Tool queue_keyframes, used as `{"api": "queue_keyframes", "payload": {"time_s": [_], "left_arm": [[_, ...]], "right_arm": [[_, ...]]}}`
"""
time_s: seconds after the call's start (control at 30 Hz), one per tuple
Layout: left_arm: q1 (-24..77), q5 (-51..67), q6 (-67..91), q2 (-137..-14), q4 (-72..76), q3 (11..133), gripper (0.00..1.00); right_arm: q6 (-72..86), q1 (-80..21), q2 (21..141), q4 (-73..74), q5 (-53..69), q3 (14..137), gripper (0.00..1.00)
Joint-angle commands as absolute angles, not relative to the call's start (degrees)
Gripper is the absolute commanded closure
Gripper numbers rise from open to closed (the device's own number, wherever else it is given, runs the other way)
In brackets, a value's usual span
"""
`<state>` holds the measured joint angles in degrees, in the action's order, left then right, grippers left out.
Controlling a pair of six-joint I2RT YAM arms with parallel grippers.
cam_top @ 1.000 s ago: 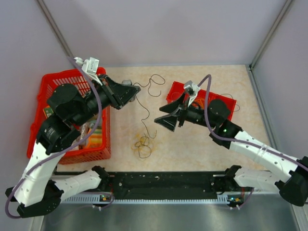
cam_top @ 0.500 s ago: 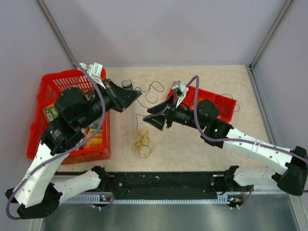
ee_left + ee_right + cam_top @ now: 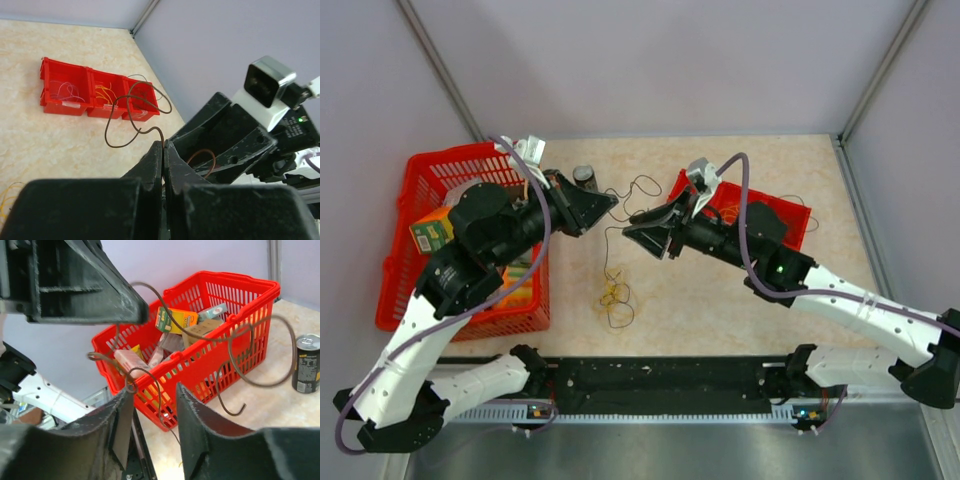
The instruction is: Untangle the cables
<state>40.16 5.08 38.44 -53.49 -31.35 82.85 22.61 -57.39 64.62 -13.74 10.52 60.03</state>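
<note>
A dark brown cable (image 3: 642, 184) curls between my two grippers, and a thin strand hangs from it down to a small yellow-orange tangle (image 3: 613, 294) with a dark loop (image 3: 619, 318) on the table. My left gripper (image 3: 607, 205) is shut on the brown cable (image 3: 131, 116), pinching it at the tips (image 3: 163, 146), raised above the table. My right gripper (image 3: 633, 229) faces it, open. In the right wrist view the brown cable (image 3: 151, 384) passes between the open fingers (image 3: 121, 416), with a small loop touching the left pad.
A red basket (image 3: 418, 176) of packaged goods stands at the left, also in the right wrist view (image 3: 220, 335). A can (image 3: 584, 177) stands beside it. A red compartment tray (image 3: 794, 212) with sorted wires is at the right, also in the left wrist view (image 3: 95, 95).
Both grippers have moved toward each other over the table's middle, the left rightward, the right leftward and up. The brown cable now hangs closer between them.
</note>
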Motion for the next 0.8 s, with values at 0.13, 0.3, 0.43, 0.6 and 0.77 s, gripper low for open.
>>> {"api": "queue_keyframes", "payload": {"time_s": [0.13,0.3,0.43,0.6,0.77], "left_arm": [[40.17,6.06,38.32,-52.73,-30.50,80.77,1.00],[40.17,7.90,38.41,-52.91,-30.24,80.16,1.00],[40.25,9.93,38.32,-53.70,-29.97,80.94,1.00],[40.17,9.76,38.14,-53.96,-30.06,81.04,1.00],[40.17,10.10,37.97,-54.58,-30.06,81.56,1.00]], "right_arm": [[21.97,-58.10,62.58,-14.76,10.63,63.10,0.79],[20.57,-58.01,62.49,-11.35,8.35,65.82,0.59],[20.21,-58.09,63.72,-10.19,10.54,67.94,0.55],[21.09,-58.10,63.02,-12.12,12.39,66.80,0.61],[21.62,-58.01,62.23,-12.83,14.24,65.83,0.57]]}}
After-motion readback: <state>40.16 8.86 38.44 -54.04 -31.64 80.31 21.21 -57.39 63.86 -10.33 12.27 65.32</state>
